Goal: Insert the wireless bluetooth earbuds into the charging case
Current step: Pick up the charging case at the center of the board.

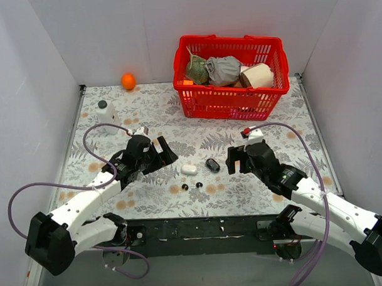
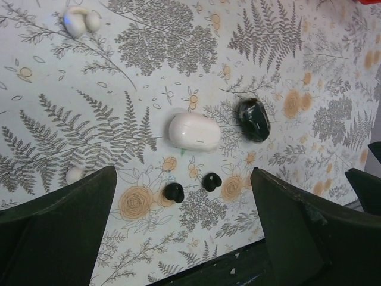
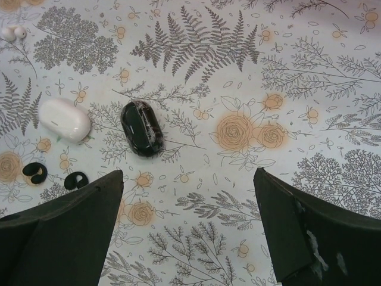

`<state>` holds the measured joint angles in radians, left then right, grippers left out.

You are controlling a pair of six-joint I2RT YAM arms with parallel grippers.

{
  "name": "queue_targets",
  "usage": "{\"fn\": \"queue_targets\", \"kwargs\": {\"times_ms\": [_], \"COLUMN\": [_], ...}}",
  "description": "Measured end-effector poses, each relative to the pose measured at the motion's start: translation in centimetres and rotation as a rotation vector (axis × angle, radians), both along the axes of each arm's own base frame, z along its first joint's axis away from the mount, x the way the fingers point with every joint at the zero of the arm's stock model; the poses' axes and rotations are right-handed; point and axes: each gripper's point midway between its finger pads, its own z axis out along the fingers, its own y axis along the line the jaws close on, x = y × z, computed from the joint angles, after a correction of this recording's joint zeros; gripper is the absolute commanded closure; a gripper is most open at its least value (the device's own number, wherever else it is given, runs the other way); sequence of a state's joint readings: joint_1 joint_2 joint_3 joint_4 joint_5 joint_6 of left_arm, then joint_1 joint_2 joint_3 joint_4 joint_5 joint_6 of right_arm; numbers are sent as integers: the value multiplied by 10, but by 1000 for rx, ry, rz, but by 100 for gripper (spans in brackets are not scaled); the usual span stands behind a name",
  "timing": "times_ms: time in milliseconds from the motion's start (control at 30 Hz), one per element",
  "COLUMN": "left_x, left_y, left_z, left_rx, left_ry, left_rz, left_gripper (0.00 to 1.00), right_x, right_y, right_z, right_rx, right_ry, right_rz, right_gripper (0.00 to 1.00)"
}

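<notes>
Overhead and wrist views of a two-arm workstation on a fern-printed table cover (image 1: 146, 113).

The left gripper (image 1: 163, 161) hovers low over the cover with its jaws spread wide and nothing between them. The right gripper (image 1: 234, 159) faces it from the opposite side, its jaws likewise wide apart and empty.

Between the two grippers lie the task items. The two black earbuds (image 2: 174, 192) rest loose on the cover, close together but not touching. They sit on the side nearer the arm bases, just in front of the white oval case (image 2: 193, 131). The black oval case (image 3: 141, 128) lies just beside the white one, on the right arm's side and apart from it. Both earbuds are outside either case.

A pair of white earbuds (image 2: 80, 21) sits well apart from this group, farther out on the left arm's side.

At the far edge stand a red basket (image 1: 230, 98) holding soft items, an orange ball (image 1: 128, 81) and a white bottle (image 1: 106, 113).
</notes>
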<state>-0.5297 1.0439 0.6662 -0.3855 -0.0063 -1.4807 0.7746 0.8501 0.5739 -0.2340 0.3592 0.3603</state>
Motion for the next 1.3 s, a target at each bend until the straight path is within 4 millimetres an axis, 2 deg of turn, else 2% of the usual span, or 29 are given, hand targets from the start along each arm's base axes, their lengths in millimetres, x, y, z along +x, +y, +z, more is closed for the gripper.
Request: {"fn": "queue_targets", "kwargs": {"times_ms": [133,233,333,400,533,767,967,1300], "left_x": [0,-1,-10,-16,-12,0,0,-10], "left_y": [-17,-38,-62,-70,-66,-57,-65,-76], "left_z": [8,-1,-16,-24,-28,-24,-26,-50], "left_rx": [12,73,125,149,183,175,182,271], "left_ry": [-30,-10,16,31,30,18,33,76], "left_rz": [-61,-127,-208,-237,-211,-84,-125,-215], "left_gripper": [2,2,2,2,2,2,2,2], "right_x": [-1,-1,-3,-4,-5,-5,-8,-12], "right_y": [-2,-2,-3,-2,0,-3,-3,-2], "right_z": [0,5,15,23,30,28,27,28], "right_rx": [-16,-15,2,18,34,24,23,18], "right_ry": [-1,-9,-25,-36,-48,-42,-35,-20], "right_rz": [7,11,17,23,32,24,37,59], "right_gripper": [2,2,2,2,4,5,5,5]}}
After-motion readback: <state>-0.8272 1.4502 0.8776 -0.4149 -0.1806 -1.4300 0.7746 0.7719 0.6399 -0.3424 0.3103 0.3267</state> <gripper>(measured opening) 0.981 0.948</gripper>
